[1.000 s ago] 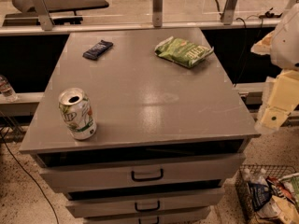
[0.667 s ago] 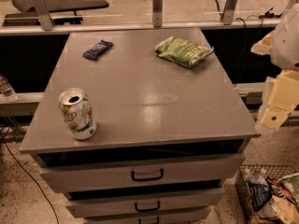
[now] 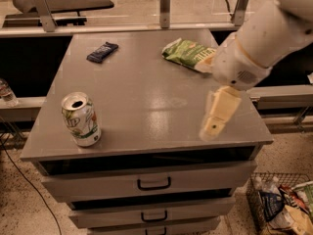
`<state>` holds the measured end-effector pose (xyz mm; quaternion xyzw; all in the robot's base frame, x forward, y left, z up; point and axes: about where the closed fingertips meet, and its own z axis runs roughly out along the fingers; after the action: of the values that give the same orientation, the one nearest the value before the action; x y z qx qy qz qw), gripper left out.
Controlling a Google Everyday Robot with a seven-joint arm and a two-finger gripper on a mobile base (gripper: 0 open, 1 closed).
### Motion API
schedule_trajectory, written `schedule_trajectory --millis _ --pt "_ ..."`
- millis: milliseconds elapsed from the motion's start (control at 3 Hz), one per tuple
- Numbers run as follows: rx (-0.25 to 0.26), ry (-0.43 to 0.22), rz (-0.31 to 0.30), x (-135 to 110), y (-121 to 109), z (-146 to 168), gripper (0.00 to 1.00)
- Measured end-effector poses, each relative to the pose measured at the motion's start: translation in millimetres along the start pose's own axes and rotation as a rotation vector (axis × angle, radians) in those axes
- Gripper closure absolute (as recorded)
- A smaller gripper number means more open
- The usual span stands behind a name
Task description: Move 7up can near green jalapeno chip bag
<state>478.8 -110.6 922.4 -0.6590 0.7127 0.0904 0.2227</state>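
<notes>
The 7up can point(image 3: 80, 120), white and green with an open silver top, stands upright near the front left corner of the grey cabinet top point(image 3: 146, 97). The green jalapeno chip bag point(image 3: 187, 53) lies flat at the back right, its right end hidden behind my arm. My gripper point(image 3: 211, 127) hangs pointing down over the front right part of the top, far to the right of the can and in front of the bag. It holds nothing that I can see.
A dark blue snack wrapper point(image 3: 102, 52) lies at the back left. Drawers with handles point(image 3: 153, 184) are below the top. A wire basket point(image 3: 281, 204) of packets stands on the floor at the lower right. A water bottle point(image 3: 5, 93) sits at the far left.
My arm has swung in from the right edge to above the front right of the cabinet top, now covering the bag's right end. The can, bag and wrapper have not moved.
</notes>
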Motion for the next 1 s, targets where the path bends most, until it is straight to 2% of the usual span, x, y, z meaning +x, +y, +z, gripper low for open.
schedule_trajectory --millis 333,667,1000 --pt "-0.068 -0.186 -0.069 -64.1 -13.3 53.9 0.00" --pt "-0.068 -0.186 -0.069 -64.1 -13.3 53.8 0.00" --pt "-0.061 -0.216 -0.059 -68.3 -14.6 60.9 0.00"
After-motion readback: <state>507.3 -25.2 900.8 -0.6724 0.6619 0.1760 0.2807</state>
